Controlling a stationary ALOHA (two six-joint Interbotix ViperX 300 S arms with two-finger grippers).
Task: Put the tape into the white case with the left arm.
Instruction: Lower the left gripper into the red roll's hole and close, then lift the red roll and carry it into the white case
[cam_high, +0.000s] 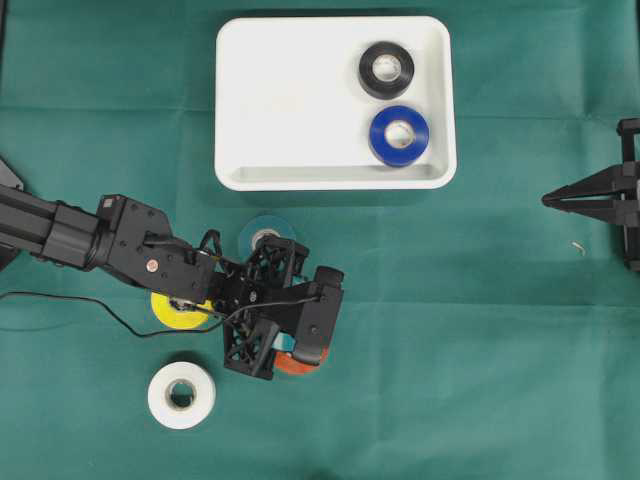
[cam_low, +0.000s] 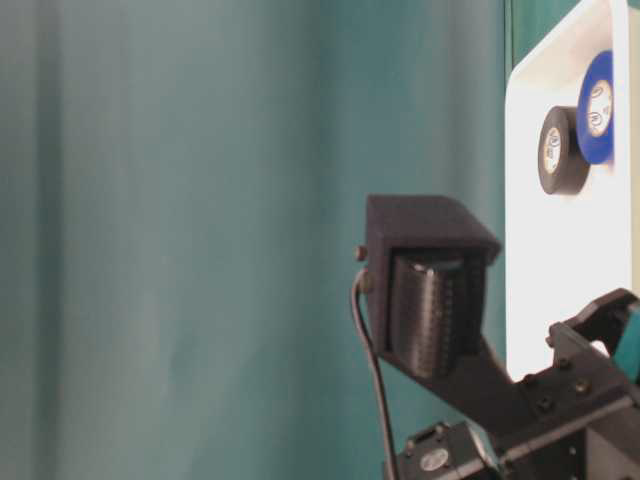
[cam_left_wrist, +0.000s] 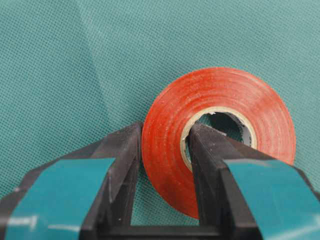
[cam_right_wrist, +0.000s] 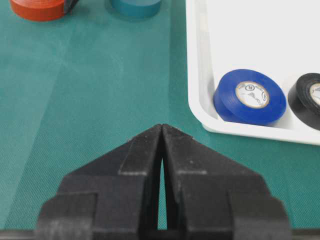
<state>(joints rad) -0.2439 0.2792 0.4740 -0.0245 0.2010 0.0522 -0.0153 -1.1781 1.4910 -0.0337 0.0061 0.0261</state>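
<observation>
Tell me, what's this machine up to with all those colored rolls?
The left gripper has closed on the wall of an orange tape roll lying on the green cloth, one finger inside its hole. The white case already holds a black roll and a blue roll. The right gripper sits shut, off to the side.

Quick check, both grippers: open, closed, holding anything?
Left gripper: closed on the red tape roll, one finger through its core.
Right gripper: closed, empty.
</observation>
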